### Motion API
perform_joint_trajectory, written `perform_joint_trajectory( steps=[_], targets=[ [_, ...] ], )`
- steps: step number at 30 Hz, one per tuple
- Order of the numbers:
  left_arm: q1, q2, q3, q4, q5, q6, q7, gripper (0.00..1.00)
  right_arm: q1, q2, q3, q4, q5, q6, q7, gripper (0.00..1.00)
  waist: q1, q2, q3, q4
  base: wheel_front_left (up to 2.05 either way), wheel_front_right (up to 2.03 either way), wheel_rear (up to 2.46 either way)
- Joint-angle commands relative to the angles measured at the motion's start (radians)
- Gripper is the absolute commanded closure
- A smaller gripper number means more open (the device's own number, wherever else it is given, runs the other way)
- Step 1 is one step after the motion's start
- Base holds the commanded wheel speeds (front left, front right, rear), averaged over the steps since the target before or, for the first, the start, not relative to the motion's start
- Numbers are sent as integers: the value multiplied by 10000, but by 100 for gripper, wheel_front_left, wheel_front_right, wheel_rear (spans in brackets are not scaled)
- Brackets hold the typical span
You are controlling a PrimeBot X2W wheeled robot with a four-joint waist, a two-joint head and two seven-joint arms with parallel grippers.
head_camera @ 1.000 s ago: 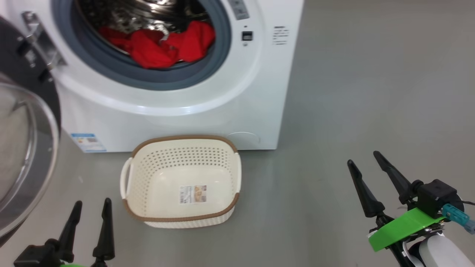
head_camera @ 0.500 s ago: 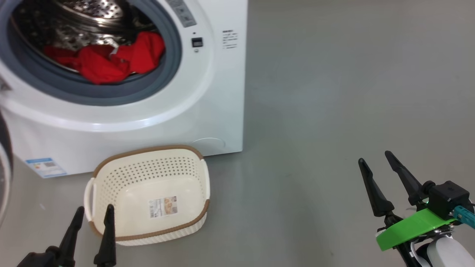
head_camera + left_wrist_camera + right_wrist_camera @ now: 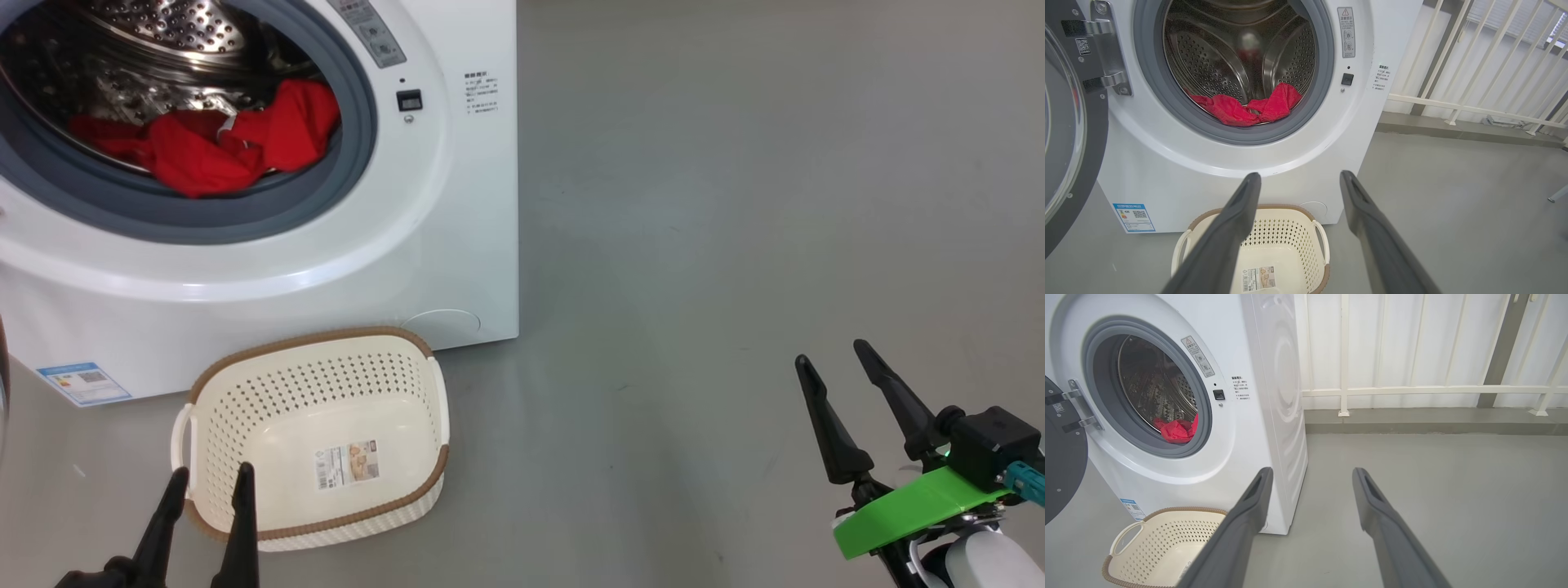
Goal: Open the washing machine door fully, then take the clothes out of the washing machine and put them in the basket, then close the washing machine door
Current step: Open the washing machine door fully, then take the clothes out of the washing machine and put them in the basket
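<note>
The red clothes [image 3: 212, 151] are lying limp at the front lip of the washing machine [image 3: 245, 269] drum, light and floppy, best pinched at a raised fold. The left tool [image 3: 212, 472], beside the basket [image 3: 310, 339] on the floor, and the right tool [image 3: 831, 353], well apart, are gaping empty. Compared with earlier, the head's view has swung rightward and both tools have moved and turned; nothing else has shifted.

No txt legible. Washing machine [image 3: 1167, 175] front: warning-triangle sticker [image 3: 1346, 32] at 2 o'clock of drum opening [image 3: 1241, 61], blue QR lbl [image 3: 1134, 217] at 7 o'clock. Basket [image 3: 1290, 241] floor sticker [image 3: 1258, 279]: print too small.
</note>
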Motion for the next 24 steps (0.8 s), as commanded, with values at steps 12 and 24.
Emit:
perform_joint_trajectory(
  steps=[12, 24],
  targets=[
    [-270, 107, 416, -382, 207, -55, -51, 0, 45, -76, 87, -302, -6, 63, -65, 0, 0, 0, 58, 104, 0, -1, 1],
    [-345, 172, 401, -374, 149, -56, -51, 0, -4, -29, 130, -302, -12, 63, -65, 0, 0, 0, 93, 137, 71, -112, 41]
  ],
)
